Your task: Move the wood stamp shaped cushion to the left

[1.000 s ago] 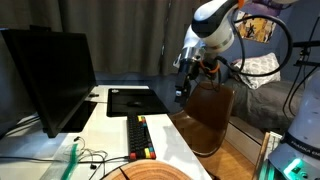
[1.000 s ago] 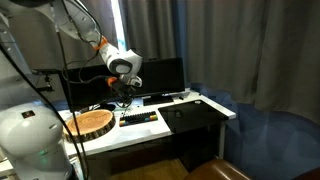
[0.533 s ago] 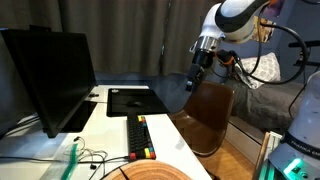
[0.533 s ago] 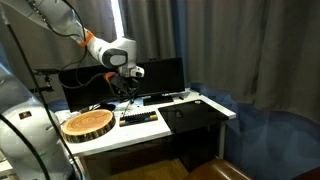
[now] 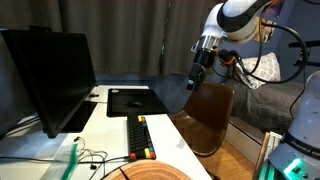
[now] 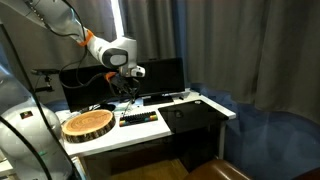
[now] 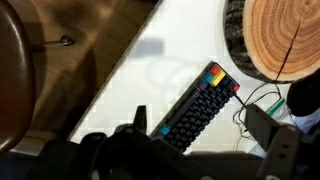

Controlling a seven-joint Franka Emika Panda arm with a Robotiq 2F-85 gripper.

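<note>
The wood stamp shaped cushion [image 6: 87,124] is a round disc with tan rings and a dark bark edge. It lies at the end of the white desk, and its rim shows at the bottom of an exterior view [image 5: 150,173]. In the wrist view it fills the top right corner [image 7: 280,35]. My gripper [image 5: 200,70] hangs high above the desk, well apart from the cushion, and also shows in an exterior view [image 6: 125,88]. In the wrist view the gripper [image 7: 205,125] is open and empty, with the fingers [image 7: 268,125] spread over the keyboard.
A black keyboard with coloured keys [image 7: 200,105] lies beside the cushion, seen in both exterior views [image 5: 140,138] [image 6: 140,118]. A monitor [image 5: 45,75], a flat black mat [image 5: 135,100] and cables [image 5: 85,158] share the desk. A brown chair [image 5: 210,115] stands at the desk edge.
Since a second ago the arm has risen and swung away from the desk, toward the chair side. In the last half second nothing has visibly moved. The cushion has stayed put.
</note>
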